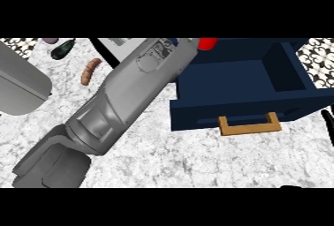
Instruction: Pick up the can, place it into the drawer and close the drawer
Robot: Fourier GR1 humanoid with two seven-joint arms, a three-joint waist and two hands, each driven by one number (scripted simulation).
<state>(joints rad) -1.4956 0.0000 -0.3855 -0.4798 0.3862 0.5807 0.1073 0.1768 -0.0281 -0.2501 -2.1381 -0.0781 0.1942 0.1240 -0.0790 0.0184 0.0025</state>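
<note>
Can shows only a red sliver beside the forearm.

One drawer, one red can (mostly hidden), one sausage.

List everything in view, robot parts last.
counter: one, white-grey marble, under everything
drawer: one, navy, open, right of centre
handle: one, tan, on the drawer's front
can: one, red, top edge by the drawer's back left corner, mostly hidden
sausage: one, brown, upper left
dark green item: one, top left
purple item: one, top left, cut off
white object: one, top, partly behind the forearm
grey rounded shape: one, left edge, unidentifiable
left forearm: one, grey, diagonal from lower left to the can
right hand: one, black, sliver at right edge
</note>
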